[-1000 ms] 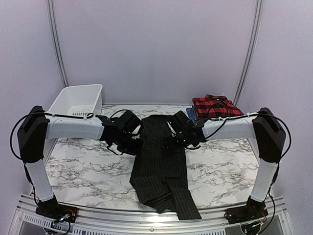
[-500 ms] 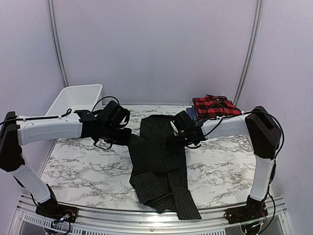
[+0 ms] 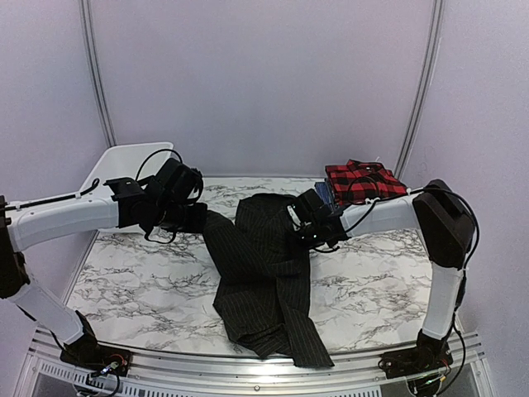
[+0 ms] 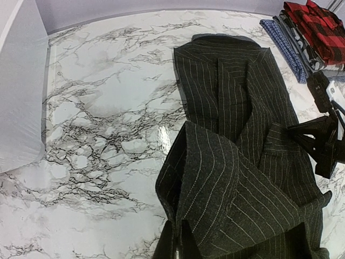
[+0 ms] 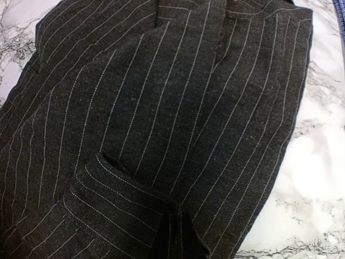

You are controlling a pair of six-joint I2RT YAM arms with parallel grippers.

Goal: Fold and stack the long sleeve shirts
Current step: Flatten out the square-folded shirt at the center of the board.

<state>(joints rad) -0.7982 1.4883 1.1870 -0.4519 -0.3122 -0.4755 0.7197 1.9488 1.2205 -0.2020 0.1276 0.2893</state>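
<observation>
**Desk:** What are your grippers doing?

**Me:** I have two, and both are closed on cloth. The left gripper (image 3: 201, 220) is clamped on the left edge of the black pinstriped shirt (image 3: 269, 273). It holds that edge lifted and drawn out to the left. In my left wrist view the fold rises straight up to the fingers (image 4: 168, 245). The right gripper (image 3: 301, 241) has its jaws together on the shirt's right side, nearer the far end. In the right wrist view a folded flap runs into the fingertips (image 5: 175, 232).

**Desk:** How does the shirt lie?

**Me:** Its long axis runs from far to near down the middle of the marble table (image 3: 132, 281). One end points at the back wall and the other reaches the near edge. I can't tell which end is the collar.

**Desk:** How many shirts in all?

**Me:** I count four. The other three are stacked at the far right corner. The red plaid shirt (image 4: 318, 24) is on top and the blue checked shirt (image 4: 277, 35) sticks out lowest. A greyish shirt (image 4: 295, 33) seems to lie between them. The stack is near the black shirt's far corner, and a strip of table shows between them. There is also one white bin (image 3: 124, 161) at the far left.
</observation>
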